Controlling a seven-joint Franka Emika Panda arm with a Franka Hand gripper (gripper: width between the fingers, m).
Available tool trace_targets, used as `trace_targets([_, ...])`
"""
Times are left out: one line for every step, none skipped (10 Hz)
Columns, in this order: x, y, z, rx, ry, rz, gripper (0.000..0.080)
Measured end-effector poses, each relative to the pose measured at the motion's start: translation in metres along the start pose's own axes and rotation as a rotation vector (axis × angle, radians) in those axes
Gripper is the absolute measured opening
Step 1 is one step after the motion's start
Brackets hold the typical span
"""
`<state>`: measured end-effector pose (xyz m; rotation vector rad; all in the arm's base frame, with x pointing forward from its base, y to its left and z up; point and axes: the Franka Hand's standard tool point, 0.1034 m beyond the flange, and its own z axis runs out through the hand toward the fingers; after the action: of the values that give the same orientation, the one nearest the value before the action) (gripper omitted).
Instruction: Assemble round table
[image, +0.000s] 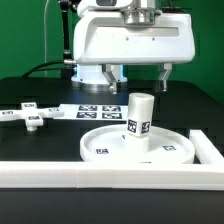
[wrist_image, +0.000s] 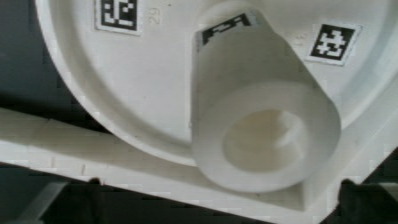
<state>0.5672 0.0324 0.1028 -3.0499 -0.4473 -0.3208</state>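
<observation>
The large round disc (image: 140, 147) lies flat on the black table, tags on its face. The short cylindrical leg (image: 140, 116) stands upright on the disc's middle, with a tag on its side. The flat cross-shaped base (image: 30, 116) lies apart at the exterior view's left. My gripper (image: 137, 80) hangs above and behind the leg, open and empty, touching nothing. In the wrist view I look down on the leg's hollow top (wrist_image: 267, 138) and the disc (wrist_image: 151, 70).
The marker board (image: 98, 110) lies behind the disc. A long white rail (image: 100, 176) runs along the front edge and turns up at the exterior view's right (image: 210, 150). The rail also shows in the wrist view (wrist_image: 89, 148), close against the disc's rim.
</observation>
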Motion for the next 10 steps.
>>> trace_targets([0.0041,-0.0018,-0.0007,0.021,-0.053,-0.006,0.0648])
trace_targets([0.0055,-0.0024,-0.0008,0.032,-0.081,-0.009,0.0648])
trace_targets([0.0007,-0.0063,0.0004,0.054,-0.152,-0.018,0.0648])
trace_targets([0.0030,-0.0072,0.0006,0.069,-0.183,-0.012,0.0648])
trace_targets([0.0054,-0.0058,0.0013,0.062,-0.165,-0.012,0.0648])
trace_targets([0.0042,-0.0061,0.0021,0.062,-0.167,-0.012,0.0648])
trace_targets([0.0056,-0.0047,0.0029,0.055,-0.152,-0.047,0.0648])
trace_targets([0.0048,-0.0022,0.0055,0.038,-0.125,-0.104,0.0648])
trace_targets([0.0012,-0.0004,0.0077,0.036,-0.125,-0.148,0.0648])
trace_targets([0.0016,0.0005,0.0085,0.029,-0.121,-0.185,0.0648])
